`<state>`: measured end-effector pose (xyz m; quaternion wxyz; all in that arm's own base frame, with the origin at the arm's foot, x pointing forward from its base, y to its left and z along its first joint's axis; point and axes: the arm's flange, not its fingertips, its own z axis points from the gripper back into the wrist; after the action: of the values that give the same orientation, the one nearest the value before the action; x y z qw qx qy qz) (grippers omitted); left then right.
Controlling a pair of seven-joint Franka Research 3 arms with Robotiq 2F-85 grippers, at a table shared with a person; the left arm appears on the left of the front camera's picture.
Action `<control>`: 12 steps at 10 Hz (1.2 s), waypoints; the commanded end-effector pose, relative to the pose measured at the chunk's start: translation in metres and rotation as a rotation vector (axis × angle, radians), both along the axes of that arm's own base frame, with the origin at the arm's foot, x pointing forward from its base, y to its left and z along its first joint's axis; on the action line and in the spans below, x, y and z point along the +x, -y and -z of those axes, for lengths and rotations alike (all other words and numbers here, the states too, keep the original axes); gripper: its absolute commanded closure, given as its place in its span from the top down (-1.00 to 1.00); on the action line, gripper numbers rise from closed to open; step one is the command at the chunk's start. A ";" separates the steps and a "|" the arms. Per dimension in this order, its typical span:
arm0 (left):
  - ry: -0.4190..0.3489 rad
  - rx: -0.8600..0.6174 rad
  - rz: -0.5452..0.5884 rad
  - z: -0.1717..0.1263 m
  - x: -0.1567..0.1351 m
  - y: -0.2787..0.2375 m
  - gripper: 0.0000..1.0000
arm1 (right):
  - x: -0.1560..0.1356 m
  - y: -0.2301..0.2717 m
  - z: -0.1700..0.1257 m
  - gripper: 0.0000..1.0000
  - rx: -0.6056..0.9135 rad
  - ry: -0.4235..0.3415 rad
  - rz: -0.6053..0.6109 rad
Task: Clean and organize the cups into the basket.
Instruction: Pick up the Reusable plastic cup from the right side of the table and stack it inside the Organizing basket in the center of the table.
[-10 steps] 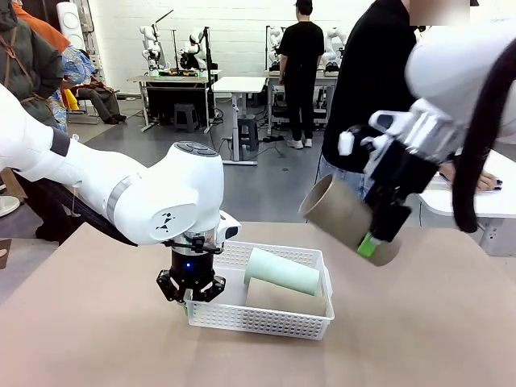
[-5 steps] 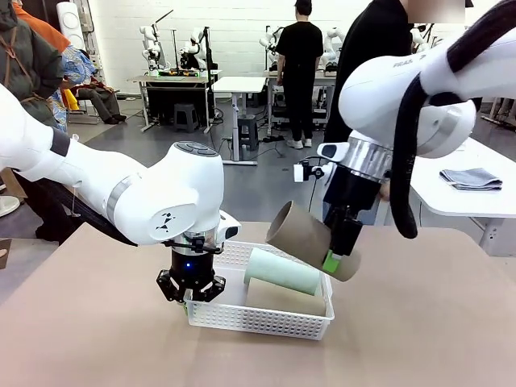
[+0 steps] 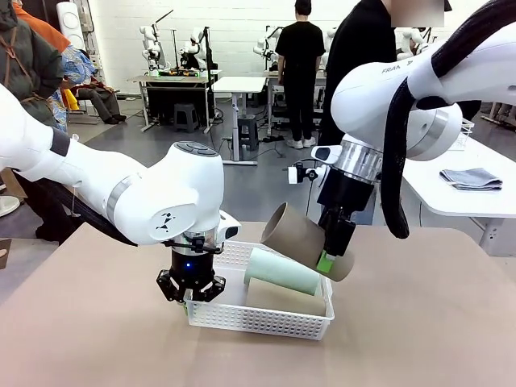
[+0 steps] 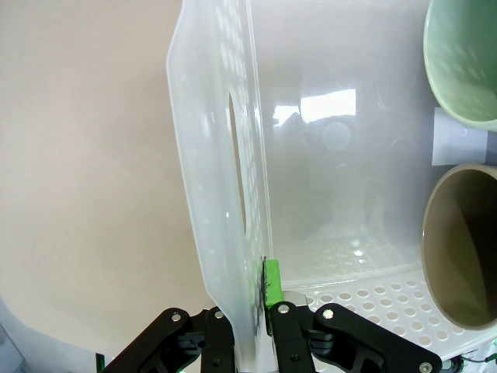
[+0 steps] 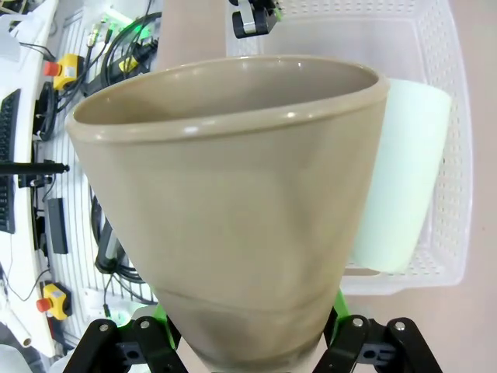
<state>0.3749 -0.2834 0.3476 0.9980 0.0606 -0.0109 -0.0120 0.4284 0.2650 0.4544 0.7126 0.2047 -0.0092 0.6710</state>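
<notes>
Placing step — right gripper (image 3: 329, 256) clamps tan cup (image 3: 300, 239) by base, tilted, over basket's (image 3: 258, 321) far side. Inside, green cup (image 3: 282, 272) lies on side. At basket's left end, left gripper (image 3: 192, 288) pinches wall, steadying it. Next: lower tan cup beside green one — then let go.

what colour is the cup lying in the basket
Pale mint green cup, on its side in the white basket; clearest in the front view.

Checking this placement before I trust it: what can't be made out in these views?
- Left wrist view: mint cup and tan cup are cut off by the right edge.
- Right wrist view: right gripper pads are mostly hidden behind the tan cup.
- Front view: whether the tan cup touches the mint cup is unclear, because they overlap.
</notes>
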 end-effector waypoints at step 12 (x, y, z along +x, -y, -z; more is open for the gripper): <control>0.005 0.003 0.008 -0.001 -0.001 -0.001 -1.00 | 0.045 -0.040 0.063 0.62 0.007 0.011 -0.118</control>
<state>0.3749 -0.2834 0.3477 0.9980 0.0606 -0.0109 -0.0120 0.4660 0.2984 0.3908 0.6753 0.2150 -0.0090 0.7055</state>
